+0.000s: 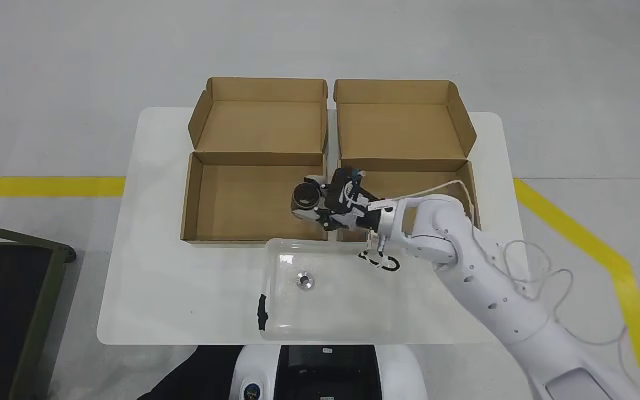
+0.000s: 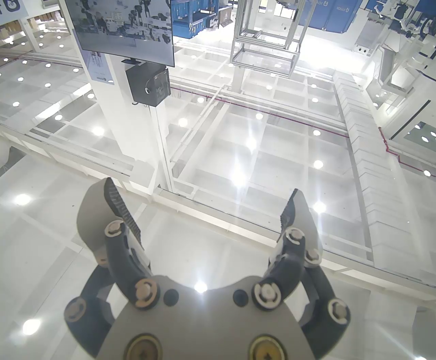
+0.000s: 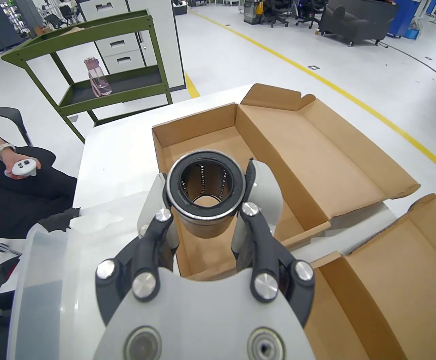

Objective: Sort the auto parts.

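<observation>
Steel cylindrical bearing clamped in right end effector, above open brown cardboard box, left end effector spread apart

- You're in an open industrial lab or robot test hall, not a home.
- The smooth grey floor carries yellow lane lines at 9 o'clock and 4 o'clock of the white tabletop.
- A green metal rack stands off the tabletop at 8 o'clock, with a grey drawer cabinet behind it.
- Farther off you have swivel chairs and a black sofa.
- Overhead you have a high white grid ceiling with rows of spotlights, a large screen on a pillar, an aluminium frame and blue panels.
</observation>
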Tool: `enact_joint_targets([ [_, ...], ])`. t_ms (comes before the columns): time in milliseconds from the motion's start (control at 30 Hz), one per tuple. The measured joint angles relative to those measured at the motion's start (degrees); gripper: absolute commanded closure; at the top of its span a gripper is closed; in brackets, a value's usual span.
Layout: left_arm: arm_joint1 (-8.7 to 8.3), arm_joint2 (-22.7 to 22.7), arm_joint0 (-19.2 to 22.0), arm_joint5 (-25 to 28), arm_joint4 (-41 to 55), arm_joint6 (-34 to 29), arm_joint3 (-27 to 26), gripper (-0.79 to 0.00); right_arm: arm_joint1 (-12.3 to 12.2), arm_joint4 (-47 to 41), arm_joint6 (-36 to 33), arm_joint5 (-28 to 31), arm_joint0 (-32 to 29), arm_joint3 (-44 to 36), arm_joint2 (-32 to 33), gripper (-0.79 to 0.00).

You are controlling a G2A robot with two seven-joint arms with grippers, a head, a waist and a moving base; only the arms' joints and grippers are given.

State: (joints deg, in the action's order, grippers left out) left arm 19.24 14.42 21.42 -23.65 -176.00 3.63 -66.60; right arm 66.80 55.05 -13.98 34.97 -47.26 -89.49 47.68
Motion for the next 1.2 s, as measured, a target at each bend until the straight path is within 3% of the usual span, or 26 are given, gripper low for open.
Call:
enact_joint_targets([
  [800,0.0,0.0,0.0,0.0,0.0,0.0,0.0,-0.785,7.44,5.0,-5.06,-7.06,10.29,11.76,-12.41,0.0],
  [1200,0.0,0.0,0.0,0.0,0.0,0.0,0.0,-0.785,9.78,5.45,-6.84,-6.71,11.81,18.33,-13.92,0.0],
])
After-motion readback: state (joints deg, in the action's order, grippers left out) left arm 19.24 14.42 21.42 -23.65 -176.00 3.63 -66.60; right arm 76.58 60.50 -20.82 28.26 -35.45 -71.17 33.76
